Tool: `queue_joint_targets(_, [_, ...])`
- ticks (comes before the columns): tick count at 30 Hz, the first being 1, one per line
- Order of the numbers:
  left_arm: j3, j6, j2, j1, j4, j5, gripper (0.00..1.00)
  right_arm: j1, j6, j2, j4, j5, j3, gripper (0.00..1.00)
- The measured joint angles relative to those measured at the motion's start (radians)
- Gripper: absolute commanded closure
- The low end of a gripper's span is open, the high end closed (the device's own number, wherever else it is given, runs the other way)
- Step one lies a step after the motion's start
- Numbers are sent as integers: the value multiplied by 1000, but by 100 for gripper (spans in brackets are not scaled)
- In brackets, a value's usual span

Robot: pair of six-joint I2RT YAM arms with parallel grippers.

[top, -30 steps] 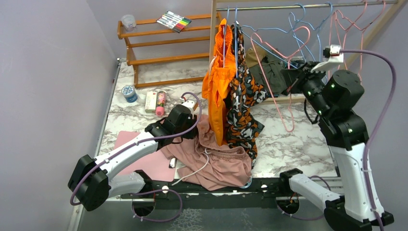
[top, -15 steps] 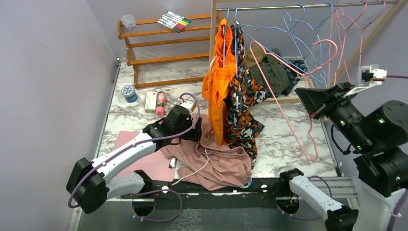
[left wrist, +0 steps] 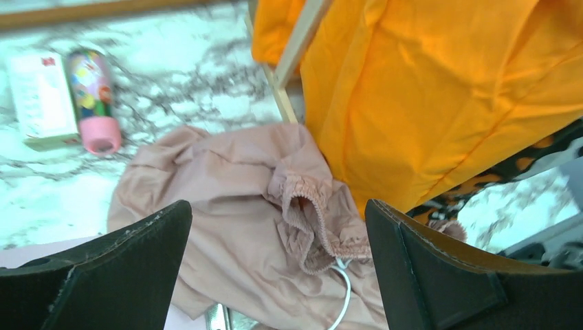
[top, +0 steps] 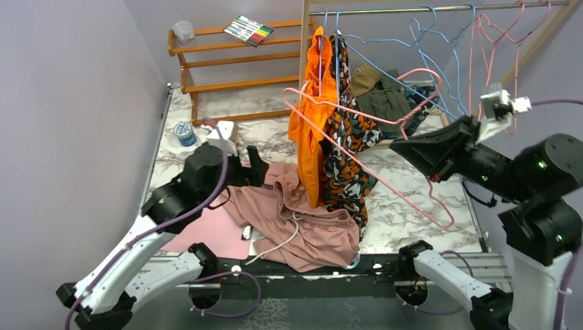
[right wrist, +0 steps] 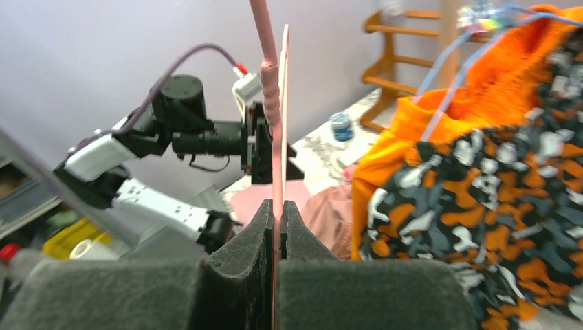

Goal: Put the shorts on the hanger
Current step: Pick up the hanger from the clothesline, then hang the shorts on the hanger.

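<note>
Quick status from me. My right pincer (right wrist: 277, 227) is pressed together on the wire of the pink hanger (right wrist: 267, 48) and holds it up in the air over the right side of the table (top: 412, 196). The hanger is tipped sideways, and its far end reaches left across the hanging orange garment (top: 309, 127) and the camo one (top: 347, 141). I can't tell if it's touching them. The shorts (top: 313, 234) are in a crumpled heap at the near edge of the table, just under those hanging clothes, with the white drawstring (top: 282, 240) trailing out. My left pincer (left wrist: 278, 213) is spread wide and hovers over the left part of the shorts, gripping nothing.
</note>
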Motion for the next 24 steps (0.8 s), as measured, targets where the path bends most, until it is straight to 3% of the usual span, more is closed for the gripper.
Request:
queue_joint_targets(8, [82, 53, -223, 0, -73, -129, 2, 14, 60, 137, 267, -194, -116, 99])
queue_joint_targets(16, [104, 139, -354, 0, -76, -142, 2, 59, 34, 317, 457, -212, -123, 99])
queue_joint_targets(19, [138, 182, -381, 0, -69, -113, 2, 128, 1, 357, 508, -197, -122, 99])
queue_joint_targets(24, [202, 252, -391, 0, -46, -46, 2, 343, -129, 426, 512, -100, -107, 99])
